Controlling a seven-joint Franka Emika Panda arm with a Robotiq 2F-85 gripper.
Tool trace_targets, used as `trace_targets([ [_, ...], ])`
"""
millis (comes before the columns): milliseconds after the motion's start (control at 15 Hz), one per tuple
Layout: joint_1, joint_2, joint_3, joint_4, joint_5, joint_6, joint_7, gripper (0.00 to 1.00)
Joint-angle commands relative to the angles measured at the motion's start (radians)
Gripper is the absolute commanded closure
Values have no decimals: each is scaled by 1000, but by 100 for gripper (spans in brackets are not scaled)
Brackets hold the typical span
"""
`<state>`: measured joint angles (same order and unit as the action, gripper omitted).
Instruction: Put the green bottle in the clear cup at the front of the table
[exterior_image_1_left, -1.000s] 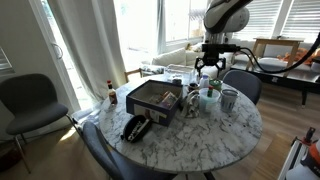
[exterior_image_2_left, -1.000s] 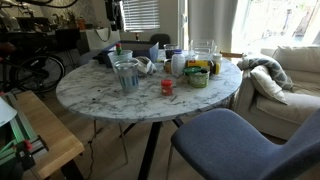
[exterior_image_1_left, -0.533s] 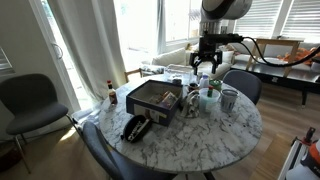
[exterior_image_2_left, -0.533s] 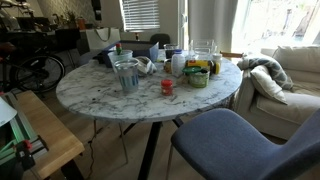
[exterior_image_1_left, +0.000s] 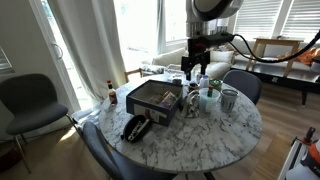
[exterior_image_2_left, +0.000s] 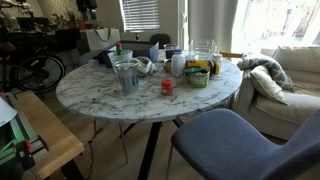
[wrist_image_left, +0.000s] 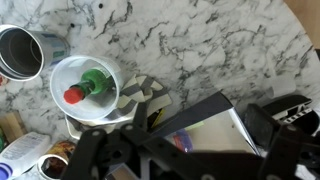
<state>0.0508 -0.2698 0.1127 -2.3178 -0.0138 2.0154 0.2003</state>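
Gripper (exterior_image_1_left: 196, 72): jaws spread wide, holding nothing, hanging above the table (wrist_image_left: 220, 40), up and to one side of the cup (wrist_image_left: 62, 72). Green bottle (wrist_image_left: 96, 84): inside the cup, tilted against its wall, red cap (wrist_image_left: 73, 96) showing from above in the wrist view. Tumbler (wrist_image_left: 20, 50): just beside the cup. Black box (exterior_image_1_left: 155, 100): mid-table. Sauce bottle (exterior_image_1_left: 111, 90): near the table edge, well apart from the cup

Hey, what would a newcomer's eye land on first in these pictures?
The round marble table, crowded with clutter, dominates both exterior views. Above it hangs the pincer, open and empty. In the wrist view, the green bottle, red-capped, sits inside the clear cup.
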Motion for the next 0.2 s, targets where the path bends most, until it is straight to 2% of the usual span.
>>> trace_targets([
  [0, 3, 0, -3, 3, -1, -2, 2, 0],
  [133, 1, 1, -6, 4, -1, -2, 2, 0],
])
